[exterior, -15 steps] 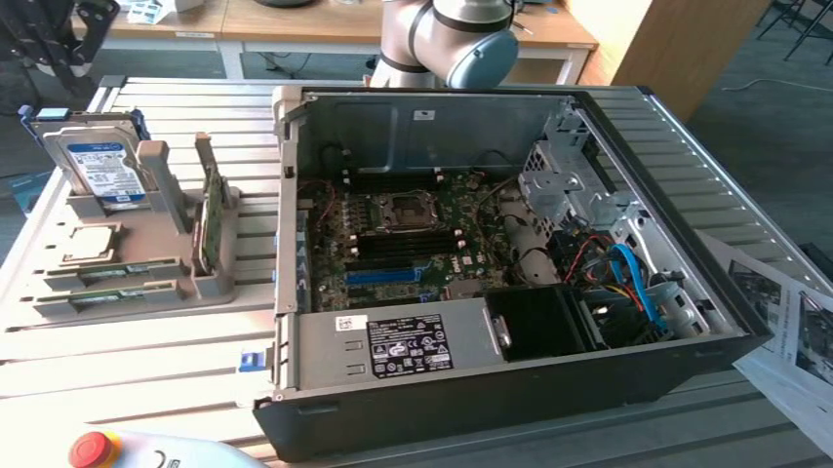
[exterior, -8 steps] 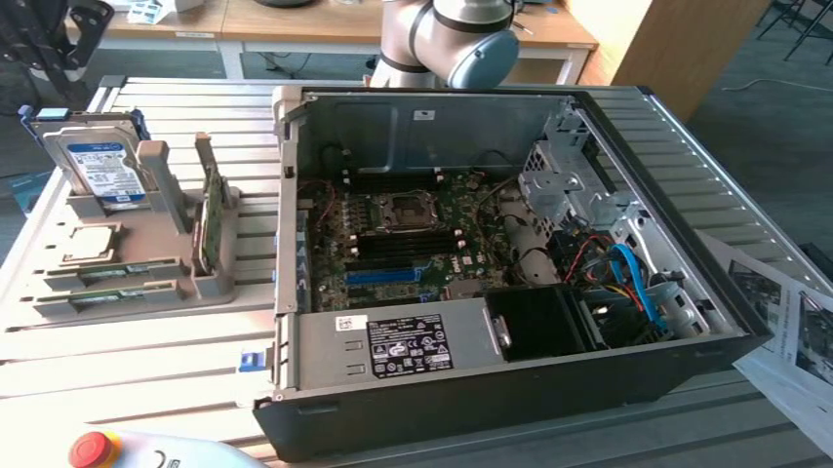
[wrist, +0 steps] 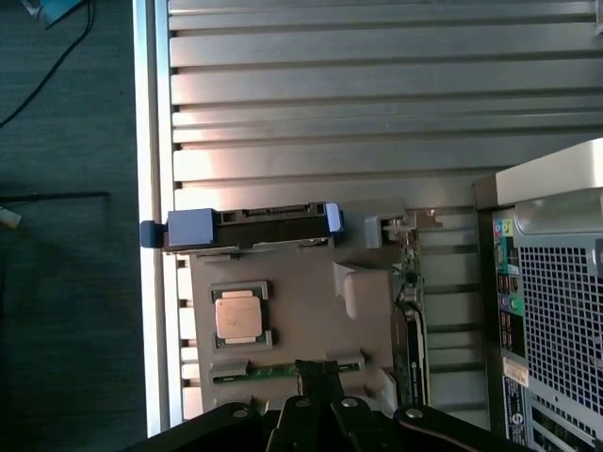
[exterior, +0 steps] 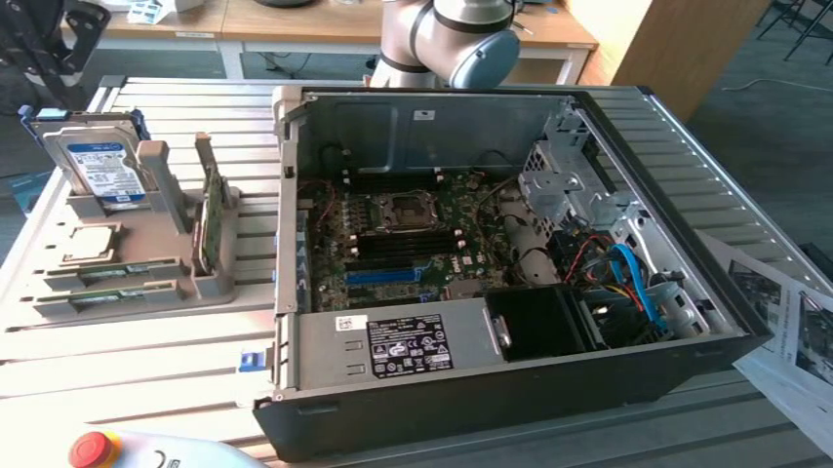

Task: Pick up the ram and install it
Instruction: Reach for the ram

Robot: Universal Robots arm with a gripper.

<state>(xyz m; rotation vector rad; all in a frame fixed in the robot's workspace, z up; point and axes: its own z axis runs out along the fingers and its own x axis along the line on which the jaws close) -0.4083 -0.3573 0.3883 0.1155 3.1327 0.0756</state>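
Observation:
The ram (exterior: 125,270) is a thin green stick lying in a groove of the grey tray (exterior: 195,292) at the exterior view's left, with a second like stick (exterior: 128,290) just in front of it. In the wrist view a ram (wrist: 252,371) lies in the tray (wrist: 301,311), its middle part hidden behind my dark fingertips. My gripper (wrist: 320,373) hangs well above the tray, shut, with nothing between the fingers. The open computer case (exterior: 521,244) shows its motherboard with dark memory slots (exterior: 390,249).
On the tray also stand a hard drive (exterior: 101,166) (wrist: 250,221), a processor chip (exterior: 89,242) (wrist: 237,315) and a taller green card (exterior: 209,219) on edge. The case wall (wrist: 556,282) rises beside the tray. A red stop button (exterior: 92,448) sits at the front, papers (exterior: 787,312) at the exterior view's right.

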